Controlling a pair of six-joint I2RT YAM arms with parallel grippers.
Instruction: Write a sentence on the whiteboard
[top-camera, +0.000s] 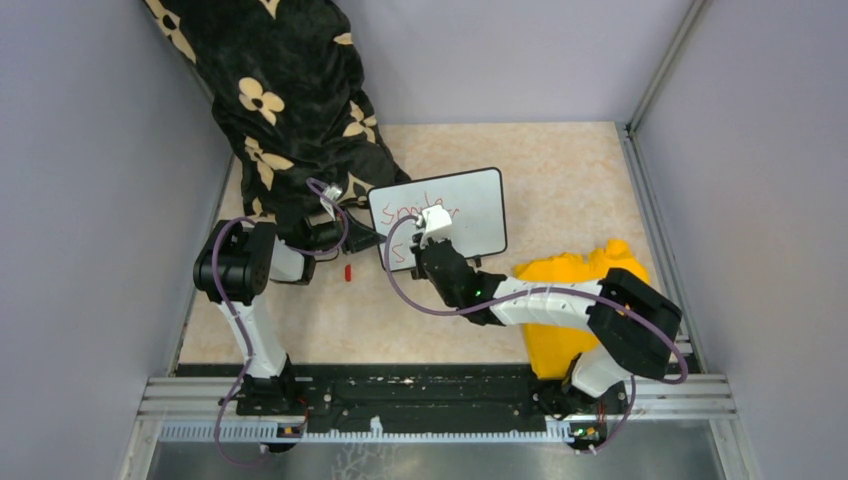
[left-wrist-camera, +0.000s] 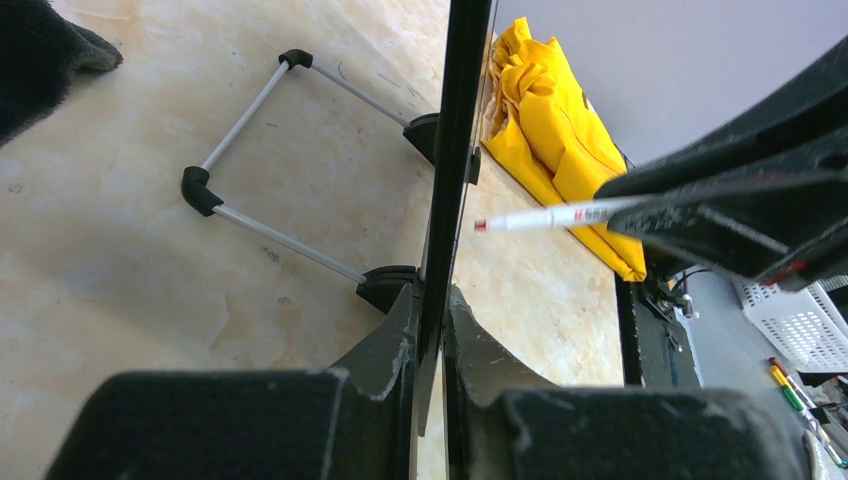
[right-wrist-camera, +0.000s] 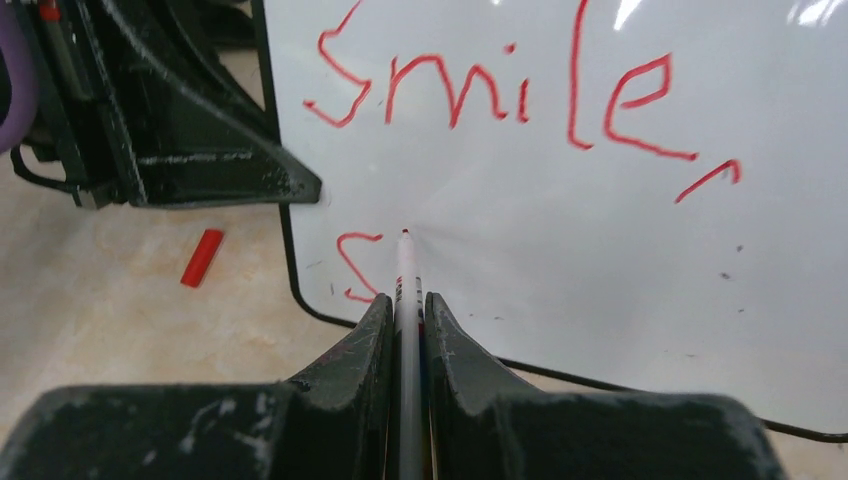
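The whiteboard stands tilted on the table, with a black frame. My left gripper is shut on its left edge; in the left wrist view the board is edge-on between the jaws of my left gripper. My right gripper is shut on a white marker whose red tip is just off the board face. The sentence reads "Smile," in red on the top line. A red "S" sits below it, just left of the tip. The marker also shows in the left wrist view.
A red marker cap lies on the table in front of the board's left corner. A yellow cloth lies at the right under my right arm. A black flowered cloth hangs at the back left. Grey walls close in both sides.
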